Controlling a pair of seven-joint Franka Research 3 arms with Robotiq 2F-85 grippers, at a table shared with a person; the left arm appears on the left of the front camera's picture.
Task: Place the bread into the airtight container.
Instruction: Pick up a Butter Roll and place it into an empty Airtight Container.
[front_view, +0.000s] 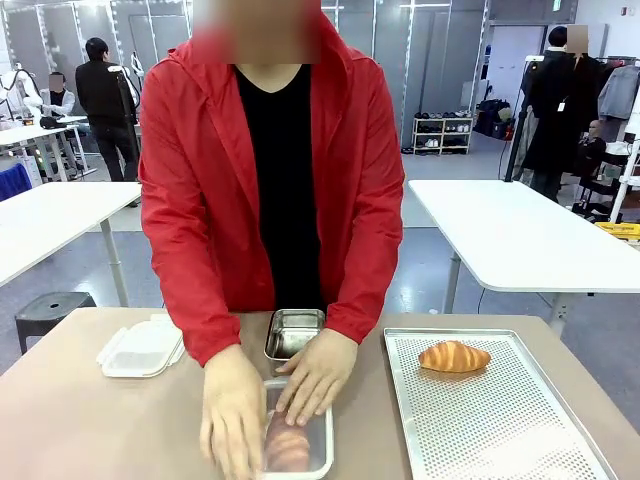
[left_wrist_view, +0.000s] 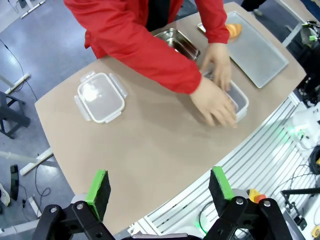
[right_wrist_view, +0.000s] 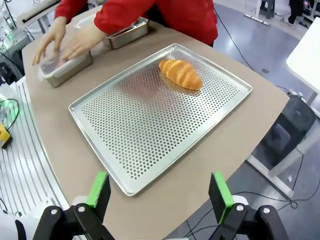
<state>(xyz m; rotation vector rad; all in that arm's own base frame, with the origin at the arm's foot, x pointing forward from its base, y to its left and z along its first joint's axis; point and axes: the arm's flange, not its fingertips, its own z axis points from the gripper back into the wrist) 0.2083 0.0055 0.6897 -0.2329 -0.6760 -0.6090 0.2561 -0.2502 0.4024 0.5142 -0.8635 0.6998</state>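
Left gripper (left_wrist_view: 159, 182) hangs above the table's (left_wrist_view: 150, 150) near edge, jaws spread wide, holding nothing. Right gripper (right_wrist_view: 159, 187) is equally wide open and empty. At its 12 o'clock, a croissant (right_wrist_view: 181, 74) lies on a perforated metal tray (right_wrist_view: 150, 130). At its 10 o'clock, a person's hands (right_wrist_view: 82, 40) rest on top of a clear airtight container (right_wrist_view: 65, 67) with bread (front_view: 288, 447) inside. A steel pan (front_view: 294, 332) sits just beyond it.

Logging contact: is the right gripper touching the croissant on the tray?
Apart. The right wrist view shows the right gripper open above the table, with bare perforated tray between it and the croissant.
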